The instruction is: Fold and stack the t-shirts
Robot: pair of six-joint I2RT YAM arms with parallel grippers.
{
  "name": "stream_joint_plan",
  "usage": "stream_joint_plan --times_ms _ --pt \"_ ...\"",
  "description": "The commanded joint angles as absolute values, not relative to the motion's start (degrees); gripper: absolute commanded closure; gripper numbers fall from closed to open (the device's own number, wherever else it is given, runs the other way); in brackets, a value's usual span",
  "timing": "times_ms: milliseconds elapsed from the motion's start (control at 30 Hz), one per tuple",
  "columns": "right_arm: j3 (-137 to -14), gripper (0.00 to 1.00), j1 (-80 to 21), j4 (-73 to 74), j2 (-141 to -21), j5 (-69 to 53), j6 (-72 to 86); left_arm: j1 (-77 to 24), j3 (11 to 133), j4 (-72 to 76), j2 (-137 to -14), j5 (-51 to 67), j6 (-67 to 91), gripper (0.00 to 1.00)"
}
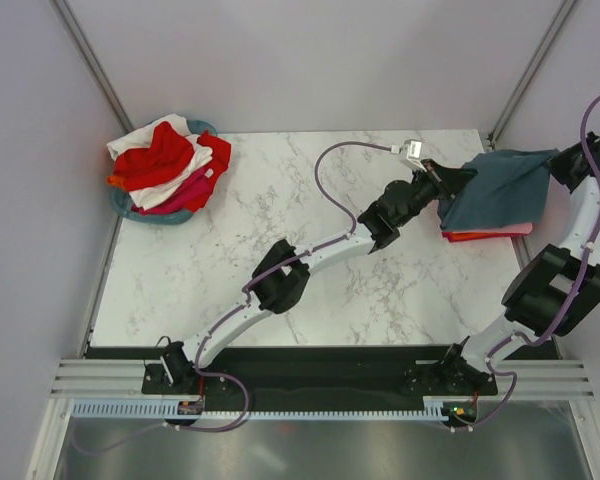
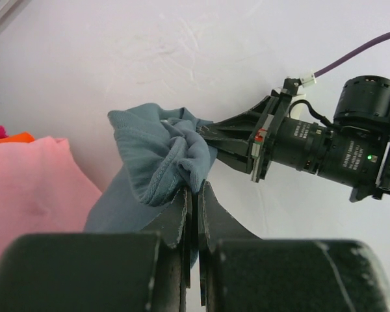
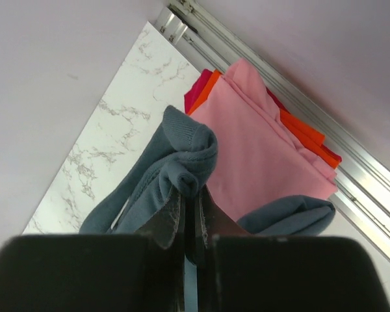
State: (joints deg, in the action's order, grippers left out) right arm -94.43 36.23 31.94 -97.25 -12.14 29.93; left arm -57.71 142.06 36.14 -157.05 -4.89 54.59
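Left fingers (image 2: 175,227) and right fingers (image 3: 166,224) clamp the blue-grey t-shirt (image 1: 500,185) above the pink t-shirt (image 3: 260,156).

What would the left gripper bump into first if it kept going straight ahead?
Past the blue-grey t-shirt it pinches, the left gripper would probably meet the right gripper, which grips the same shirt just ahead and slightly to one side. Depth is hard to judge, so it might slip past.
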Motion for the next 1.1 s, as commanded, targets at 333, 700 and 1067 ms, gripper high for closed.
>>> stream_joint_plan --times_ms 333,700,1067 --pt "-103.1 1.0 41.13 27.95 -94.13 -4.48 30.41 -58.97 142.38 41.31 -151.52 -6.94 56.07 0.98" --pt "-97.74 1.0 41.13 26.02 -96.5 -4.39 31.64 -58.97 145.19 38.67 -157.94 -12.21 57.48 0.98" --pt "-89.75 1.0 40.61 19.61 -100.81 -6.59 34.98 -57.66 147.3 37.09 -163.39 -15.91 59.23 0.98"
